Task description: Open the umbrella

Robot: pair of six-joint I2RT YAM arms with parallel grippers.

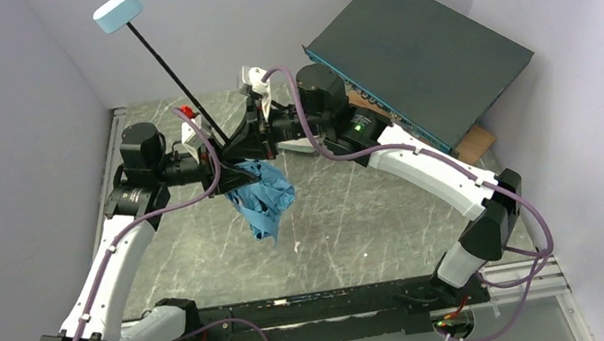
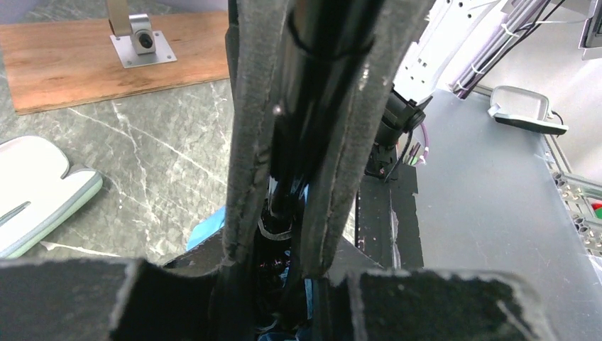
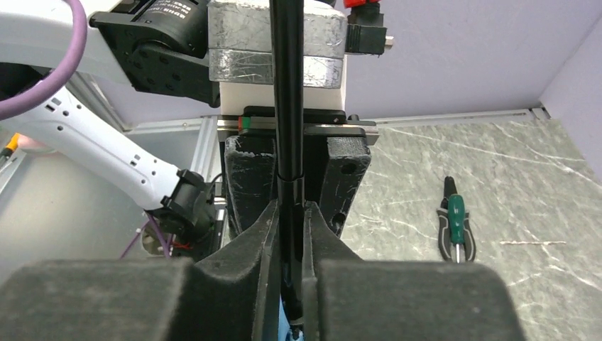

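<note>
The umbrella is held up off the table between both grippers. Its small light-blue handle (image 1: 118, 12) points up and to the back left. Its thin black shaft (image 1: 179, 81) slants down to the crumpled sky-blue canopy (image 1: 264, 198), which hangs folded below the grippers. My left gripper (image 1: 225, 170) is shut on the umbrella at the top of the canopy; in its wrist view the black shaft (image 2: 298, 121) runs between its jaws (image 2: 284, 259). My right gripper (image 1: 251, 137) is shut on the shaft (image 3: 287, 106) just above, its jaws (image 3: 289, 213) pressed against it.
A big dark-grey flat box (image 1: 416, 56) leans at the back right over a wooden board (image 1: 475, 144). A pale grey-green case (image 2: 35, 192) and a board with a metal bracket (image 2: 138, 39) lie on the marble table (image 1: 360, 225). Grey-and-black-handled pliers (image 3: 454, 227) and a green-handled screwdriver lie nearby.
</note>
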